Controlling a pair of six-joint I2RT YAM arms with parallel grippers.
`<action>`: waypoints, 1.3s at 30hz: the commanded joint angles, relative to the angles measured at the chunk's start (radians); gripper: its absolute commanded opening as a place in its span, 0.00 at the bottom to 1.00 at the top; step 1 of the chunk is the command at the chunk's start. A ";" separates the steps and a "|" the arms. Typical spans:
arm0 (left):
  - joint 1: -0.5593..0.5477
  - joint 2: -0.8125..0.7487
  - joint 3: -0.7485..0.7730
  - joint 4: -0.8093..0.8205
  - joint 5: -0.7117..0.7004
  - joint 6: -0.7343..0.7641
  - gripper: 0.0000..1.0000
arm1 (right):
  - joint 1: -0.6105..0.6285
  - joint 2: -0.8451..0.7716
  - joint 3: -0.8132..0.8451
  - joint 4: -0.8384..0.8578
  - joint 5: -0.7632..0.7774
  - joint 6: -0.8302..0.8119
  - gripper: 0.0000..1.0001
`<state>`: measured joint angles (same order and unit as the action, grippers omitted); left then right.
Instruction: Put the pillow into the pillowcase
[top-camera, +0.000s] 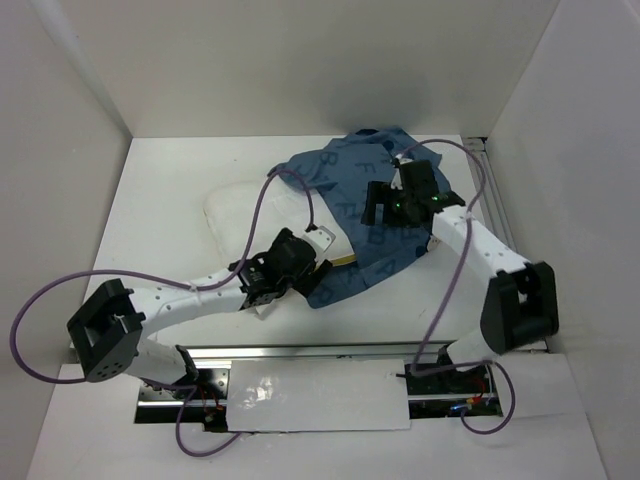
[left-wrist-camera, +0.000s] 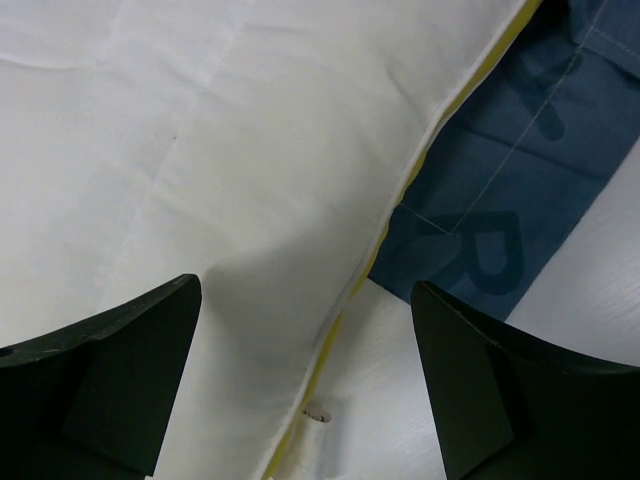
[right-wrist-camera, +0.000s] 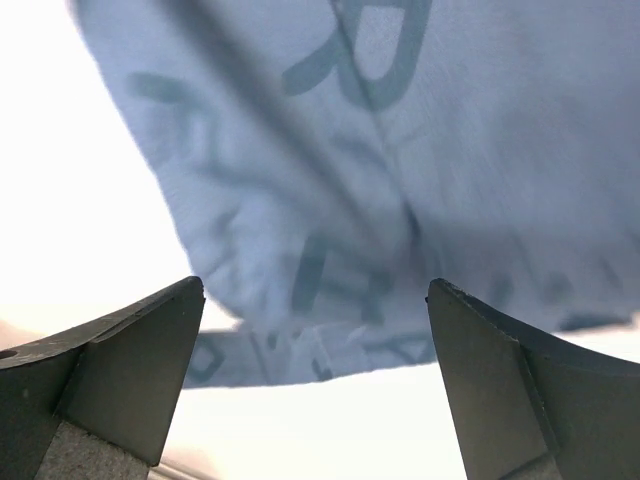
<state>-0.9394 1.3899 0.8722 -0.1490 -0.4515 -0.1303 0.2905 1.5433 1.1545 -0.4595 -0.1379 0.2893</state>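
Observation:
The white pillow lies on the table's left middle. The blue lettered pillowcase is crumpled to the right of the pillow. My left gripper hovers open at the pillow's near right corner. In the left wrist view the left gripper straddles the yellow-trimmed edge of the pillow, with the pillowcase beyond it. My right gripper is open above the pillowcase's middle. In the right wrist view the right gripper holds nothing, and the pillowcase hangs blurred in front of it.
White walls close in the table at the back and on both sides. A metal rail runs along the right edge. Purple cables loop over the pillow and pillowcase. The arms' bases and a white plate sit along the near edge.

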 joint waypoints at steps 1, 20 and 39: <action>-0.006 0.037 0.024 -0.010 -0.079 0.015 0.99 | -0.001 -0.195 -0.025 -0.025 0.041 -0.006 1.00; -0.006 0.186 0.241 -0.126 -0.211 -0.293 0.00 | 0.226 -0.269 -0.288 0.050 0.179 -0.047 0.97; -0.006 0.052 0.200 -0.095 -0.125 -0.238 0.00 | 0.325 -0.048 -0.067 0.068 0.474 0.008 0.00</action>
<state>-0.9401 1.4567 1.0325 -0.2855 -0.5797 -0.3698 0.5781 1.5490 1.0256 -0.4122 0.3149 0.3149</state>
